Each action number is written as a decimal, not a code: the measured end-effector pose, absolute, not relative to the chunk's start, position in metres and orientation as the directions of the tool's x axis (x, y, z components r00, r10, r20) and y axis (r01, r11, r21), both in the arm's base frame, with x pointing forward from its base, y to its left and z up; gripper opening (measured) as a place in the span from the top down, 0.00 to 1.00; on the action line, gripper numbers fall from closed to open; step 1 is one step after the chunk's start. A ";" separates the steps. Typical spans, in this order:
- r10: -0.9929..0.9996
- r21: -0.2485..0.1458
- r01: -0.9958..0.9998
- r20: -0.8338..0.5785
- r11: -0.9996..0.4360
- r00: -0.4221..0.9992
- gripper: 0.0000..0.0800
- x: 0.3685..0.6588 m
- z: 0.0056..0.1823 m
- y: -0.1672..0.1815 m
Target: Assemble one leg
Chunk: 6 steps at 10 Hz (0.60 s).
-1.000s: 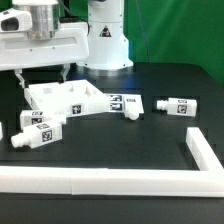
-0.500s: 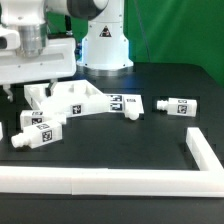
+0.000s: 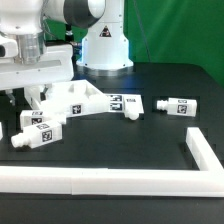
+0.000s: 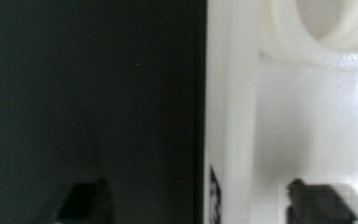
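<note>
white tabletop (image 3: 80, 100) edge lies between the parted jaws.

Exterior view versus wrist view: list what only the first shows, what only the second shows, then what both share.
Only the exterior view: at least three tagged legs lying loose, the long border rail and the robot's base. Only the wrist view: the tool seen from within, its dark fingertips set apart, with the edge of the tabletop between them. Both: that white tabletop, and the black table under it.
</note>
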<state>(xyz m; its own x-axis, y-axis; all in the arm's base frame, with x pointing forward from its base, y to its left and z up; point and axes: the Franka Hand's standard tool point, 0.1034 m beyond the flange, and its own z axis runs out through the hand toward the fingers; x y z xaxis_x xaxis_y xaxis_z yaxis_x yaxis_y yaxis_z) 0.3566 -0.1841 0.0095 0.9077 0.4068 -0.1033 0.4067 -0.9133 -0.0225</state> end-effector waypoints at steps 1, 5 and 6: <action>0.407 -0.023 0.407 -0.103 -0.913 0.908 0.51 0.357 0.009 -0.184; 0.396 -0.026 0.395 -0.105 -0.918 0.912 0.94 0.357 0.011 -0.182; 0.382 -0.043 0.379 -0.110 -0.924 0.918 0.93 0.359 0.017 -0.176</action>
<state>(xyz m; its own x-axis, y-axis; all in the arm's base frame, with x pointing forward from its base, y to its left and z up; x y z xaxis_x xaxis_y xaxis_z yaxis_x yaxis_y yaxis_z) 0.3587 -0.1757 0.0168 0.9177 0.3818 -0.1098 0.3794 -0.9242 -0.0429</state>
